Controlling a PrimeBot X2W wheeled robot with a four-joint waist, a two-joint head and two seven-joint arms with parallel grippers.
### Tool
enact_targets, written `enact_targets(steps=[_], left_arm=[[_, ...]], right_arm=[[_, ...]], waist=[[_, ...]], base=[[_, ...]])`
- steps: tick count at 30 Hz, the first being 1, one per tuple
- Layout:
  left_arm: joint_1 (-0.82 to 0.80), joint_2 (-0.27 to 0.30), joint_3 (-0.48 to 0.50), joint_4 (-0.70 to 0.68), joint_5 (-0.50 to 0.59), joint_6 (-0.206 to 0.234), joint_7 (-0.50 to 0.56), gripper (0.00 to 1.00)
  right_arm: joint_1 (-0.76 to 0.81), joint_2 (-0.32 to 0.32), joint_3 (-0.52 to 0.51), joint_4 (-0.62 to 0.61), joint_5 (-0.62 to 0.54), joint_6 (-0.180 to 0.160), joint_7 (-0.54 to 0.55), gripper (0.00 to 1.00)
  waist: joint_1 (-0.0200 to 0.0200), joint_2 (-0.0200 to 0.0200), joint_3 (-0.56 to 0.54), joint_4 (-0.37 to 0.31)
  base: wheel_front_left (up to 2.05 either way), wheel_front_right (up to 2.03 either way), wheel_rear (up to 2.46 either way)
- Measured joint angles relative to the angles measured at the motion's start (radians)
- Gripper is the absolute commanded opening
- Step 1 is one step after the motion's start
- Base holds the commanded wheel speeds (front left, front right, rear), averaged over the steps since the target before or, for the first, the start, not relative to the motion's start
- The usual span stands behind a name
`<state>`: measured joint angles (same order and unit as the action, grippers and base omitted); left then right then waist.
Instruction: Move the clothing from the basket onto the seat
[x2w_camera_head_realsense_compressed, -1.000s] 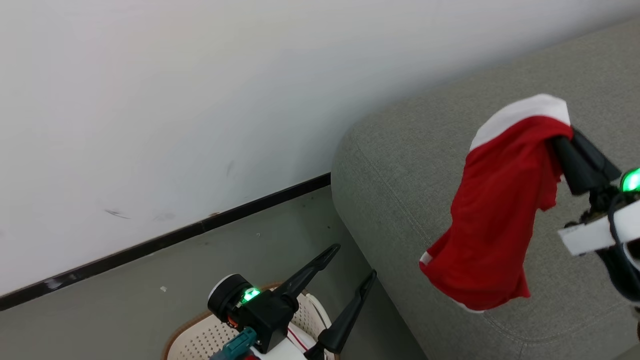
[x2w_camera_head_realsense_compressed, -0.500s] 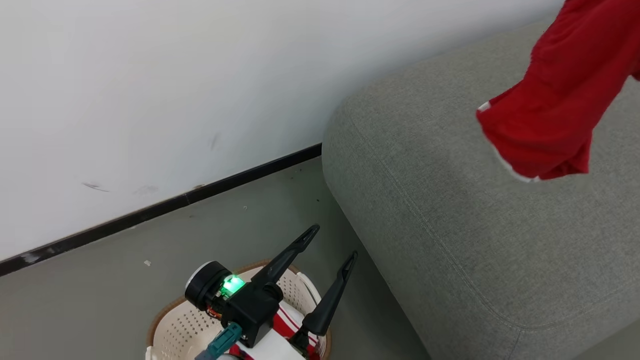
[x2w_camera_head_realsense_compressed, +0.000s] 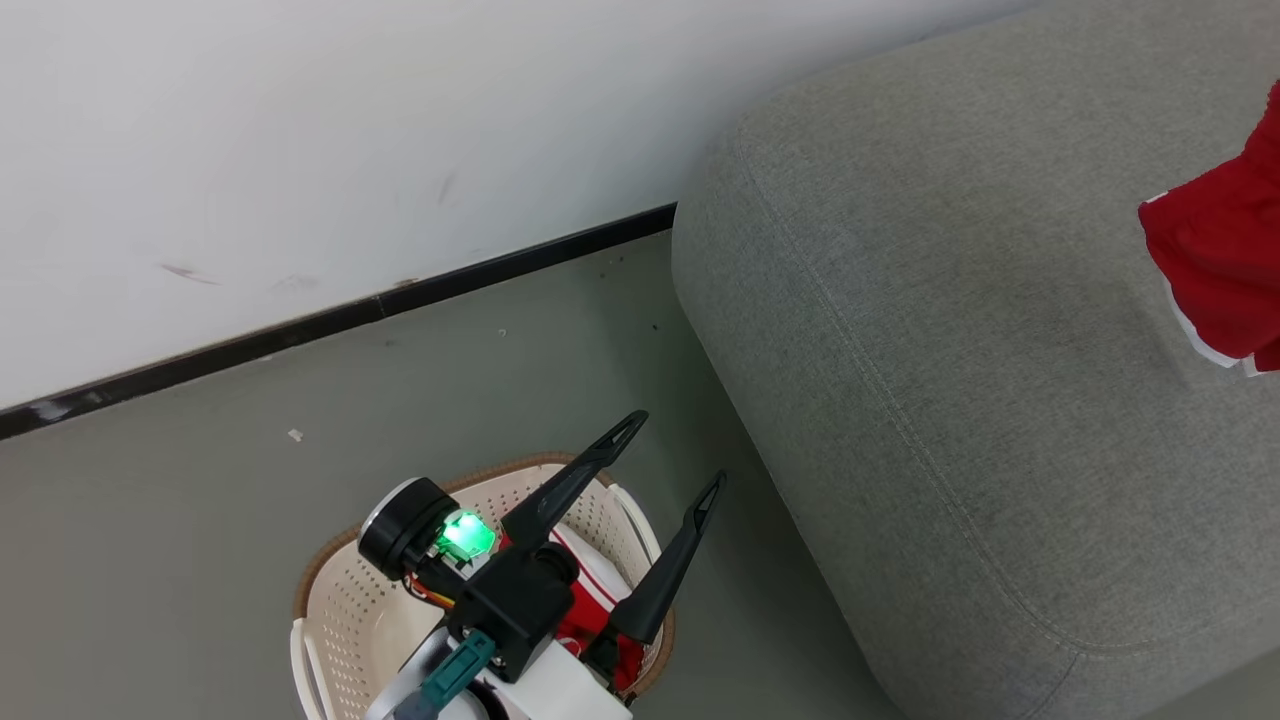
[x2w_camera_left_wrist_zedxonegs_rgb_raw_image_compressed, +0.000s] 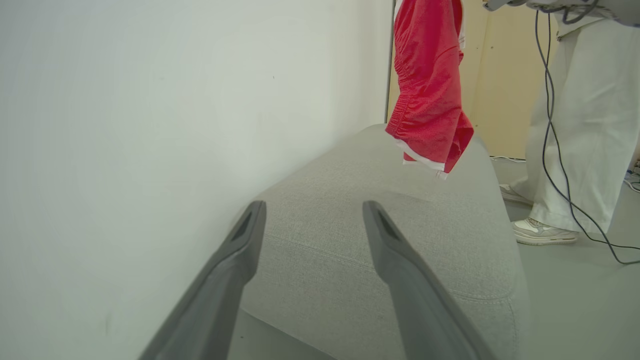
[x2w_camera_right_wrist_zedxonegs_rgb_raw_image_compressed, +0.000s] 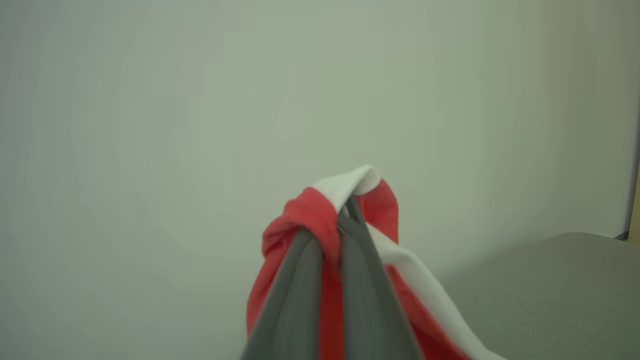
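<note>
Looking down in the head view, the left gripper (x2w_camera_head_realsense_compressed: 675, 452) is seen at lower centre, over the basket (x2w_camera_head_realsense_compressed: 345, 620), fingers spread wide w/ nothing between them. At the right edge a red garment (x2w_camera_head_realsense_compressed: 1215, 280) w/ white trim is seen hanging above the seat (x2w_camera_head_realsense_compressed: 950, 400), not touching it. Another garment (x2w_camera_head_realsense_compressed: 585, 618), red & white, is seen inside the basket, partly hidden by the arm. The basket is set on the grey floor (x2w_camera_head_realsense_compressed: 200, 500), just beside the seat's rounded corner.

Left wrist view: both fingers (x2w_camera_left_wrist_zedxonegs_rgb_raw_image_compressed: 235, 260) are held apart, pointed at the seat's end & the white wall (x2w_camera_left_wrist_zedxonegs_rgb_raw_image_compressed: 125, 125). The red garment is hung in the air over the seat, hem clear of the fabric. Beyond, a person's white trouser legs (x2w_camera_left_wrist_zedxonegs_rgb_raw_image_compressed: 575, 125) & a shoe (x2w_camera_left_wrist_zedxonegs_rgb_raw_image_compressed: 542, 232) are seen.

Right wrist view: the right gripper (x2w_camera_right_wrist_zedxonegs_rgb_raw_image_compressed: 342, 222) is clamped tight on the red garment, cloth bunched round the fingertips, w/ the wall behind; a bit of seat is shown lower right.
</note>
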<state>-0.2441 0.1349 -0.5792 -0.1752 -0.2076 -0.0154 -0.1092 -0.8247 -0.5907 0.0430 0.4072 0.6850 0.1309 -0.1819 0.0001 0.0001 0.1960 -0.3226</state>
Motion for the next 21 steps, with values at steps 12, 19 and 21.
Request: enact_targets(steps=[12, 19, 21], left_arm=[[-0.065, -0.001, -0.016, -0.031, 0.011, -0.006, 0.029, 1.0], [-0.102, 0.001, -0.015, -0.037, 0.018, -0.015, 0.03, 1.0], [-0.109, 0.002, -0.014, -0.038, 0.02, -0.021, 0.032, 1.0]], right_arm=[[0.091, 0.075, 0.036, 0.124, -0.019, 0.0, -0.049, 0.0], [0.172, 0.16, 0.064, 0.203, -0.058, 0.0, -0.065, 0.0], [0.179, 0.184, 0.066, 0.219, -0.06, 0.0, -0.065, 0.0]], waist=[[0.0, 0.0, 0.107, 0.034], [0.0, 0.0, 0.165, 0.047], [0.0, 0.0, 0.179, 0.05]], base=[[0.0, 0.0, 0.0], [0.0, 0.0, 0.0], [0.0, 0.0, 0.0]])
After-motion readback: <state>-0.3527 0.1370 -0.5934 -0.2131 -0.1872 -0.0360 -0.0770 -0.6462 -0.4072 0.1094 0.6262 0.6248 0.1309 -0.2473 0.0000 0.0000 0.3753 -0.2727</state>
